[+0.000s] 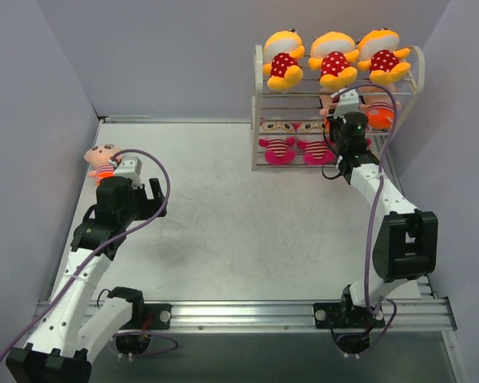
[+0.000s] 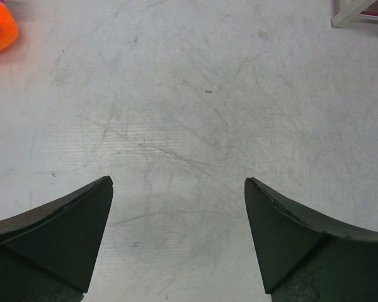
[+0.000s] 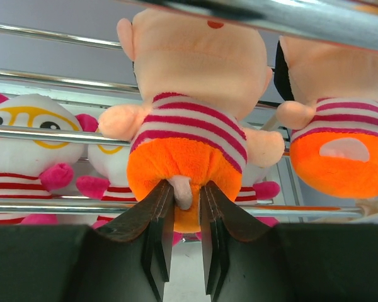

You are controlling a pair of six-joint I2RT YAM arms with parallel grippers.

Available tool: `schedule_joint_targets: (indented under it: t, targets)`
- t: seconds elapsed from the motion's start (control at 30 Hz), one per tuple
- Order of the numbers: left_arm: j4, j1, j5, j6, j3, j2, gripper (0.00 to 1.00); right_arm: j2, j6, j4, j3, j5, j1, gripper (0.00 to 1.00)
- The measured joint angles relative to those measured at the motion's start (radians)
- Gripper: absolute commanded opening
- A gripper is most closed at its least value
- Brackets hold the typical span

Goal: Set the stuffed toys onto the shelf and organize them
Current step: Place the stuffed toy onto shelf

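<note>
Right end effector [image 3: 188, 186] on peach-faced doll [image 3: 189, 135]

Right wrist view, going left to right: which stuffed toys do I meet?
White-faced doll with yellow glasses → middle peach-faced doll, the light patch on its shorts between the fingers → right peach-faced doll.

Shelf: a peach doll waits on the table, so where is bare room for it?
Free: the middle tier's left end, between the side frame and the peach doll in the right end effector. Crowded: top tier, three yellow dolls; bottom tier, striped dolls.
</note>
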Motion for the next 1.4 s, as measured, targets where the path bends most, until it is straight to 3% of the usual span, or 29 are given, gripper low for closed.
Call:
schedule_joint_targets:
  t: [0.8, 1.4]
  targets:
    - [0.0, 0.0, 0.0, 0.004, 0.0, -0.002, 0.94, 0.034, 0.006, 0.023, 0.002, -0.024, 0.0, 0.22]
    - [0.0, 0.0, 0.0, 0.004, 0.0, -0.007, 0.94, 0.034, 0.028, 0.021, 0.004, -0.023, 0.001, 0.56]
